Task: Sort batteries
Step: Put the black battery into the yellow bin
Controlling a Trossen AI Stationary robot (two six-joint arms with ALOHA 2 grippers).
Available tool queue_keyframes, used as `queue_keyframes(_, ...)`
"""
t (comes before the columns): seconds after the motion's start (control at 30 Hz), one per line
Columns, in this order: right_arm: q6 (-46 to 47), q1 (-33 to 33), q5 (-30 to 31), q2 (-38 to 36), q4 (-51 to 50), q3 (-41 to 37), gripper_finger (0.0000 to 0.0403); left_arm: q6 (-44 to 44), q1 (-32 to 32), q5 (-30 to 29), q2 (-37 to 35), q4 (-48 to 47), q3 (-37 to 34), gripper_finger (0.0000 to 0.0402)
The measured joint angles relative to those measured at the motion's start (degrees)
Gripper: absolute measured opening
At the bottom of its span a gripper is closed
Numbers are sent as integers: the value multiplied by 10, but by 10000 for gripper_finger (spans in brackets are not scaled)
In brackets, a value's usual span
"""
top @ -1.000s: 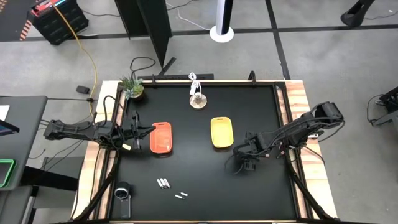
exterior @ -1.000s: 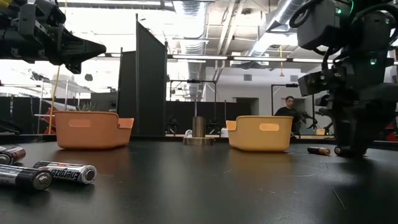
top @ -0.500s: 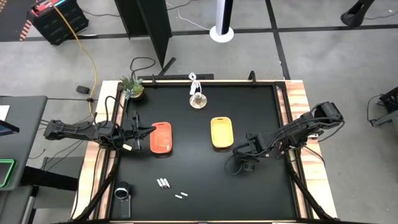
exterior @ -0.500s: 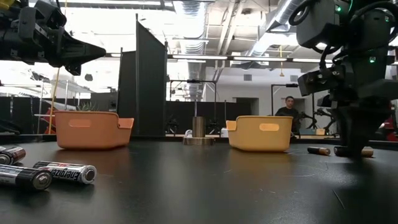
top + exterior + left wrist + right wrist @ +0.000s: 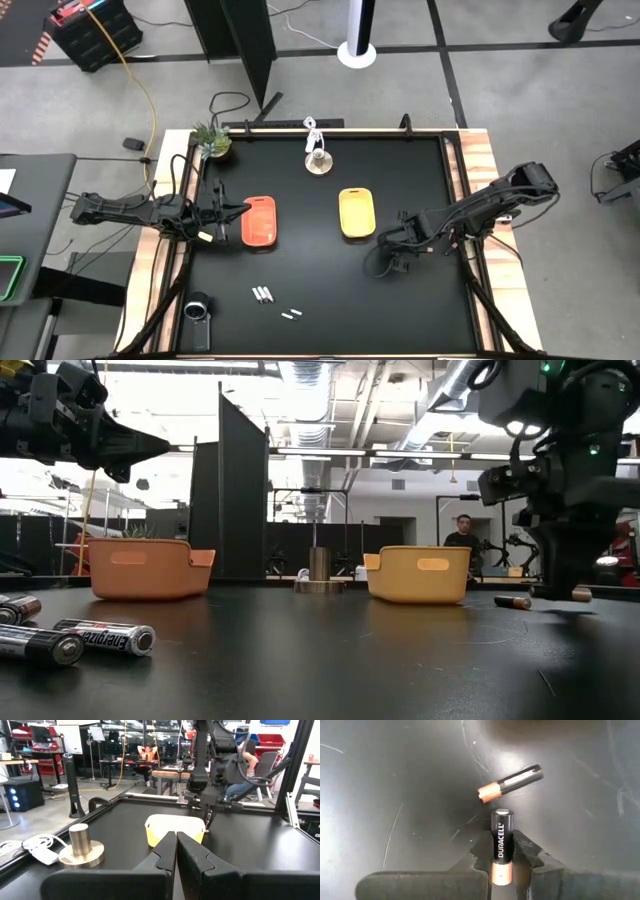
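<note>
My right gripper [image 5: 501,845] points down over the table's right half [image 5: 400,262] and is shut on a black-and-copper battery [image 5: 580,595]. A second black-and-copper battery [image 5: 510,783] lies on its side on the table just beyond it [image 5: 512,601]. Several more batteries [image 5: 262,295] lie near the near edge, left of centre [image 5: 100,637]. The orange tray [image 5: 259,221] and the yellow tray [image 5: 356,212] stand mid-table. My left gripper [image 5: 176,850] is shut and empty, and hovers at the orange tray's left side [image 5: 225,212]. My right gripper pinches the battery between its two fingers [image 5: 522,851], which come from above and point down. They meet its sides toward the copper end [image 5: 501,870]; the black end [image 5: 502,817] sticks out past them. The battery is level and lifted just clear of the table.
A metal cylinder on a round base [image 5: 318,160] with a white cable stands near the far edge. A small plant [image 5: 212,140] is at the far left corner, and a black round object [image 5: 196,310] at the near left corner. A person [image 5: 463,540] shows far behind.
My right gripper has risen a little with the battery shut between its fingers. The battery lay on the table beside the other one a second ago and now hangs just clear of it. The left arm has kept still.
</note>
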Motion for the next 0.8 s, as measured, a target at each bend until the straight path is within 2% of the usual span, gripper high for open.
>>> queue_keyframes(0.4,-6,0,0,-97,-6,6,56,0,0,0,0,-7,0,11)
queue_keyframes(0.53,-29,-4,26,-128,-3,31,56,-11,0,0,0,-10,0,11)
queue_keyframes(0.67,-73,-30,45,-129,15,66,56,-27,0,1,0,-10,0,11)
queue_keyframes(0.8,-131,-65,47,-99,33,100,56,-28,0,1,0,-16,0,11)
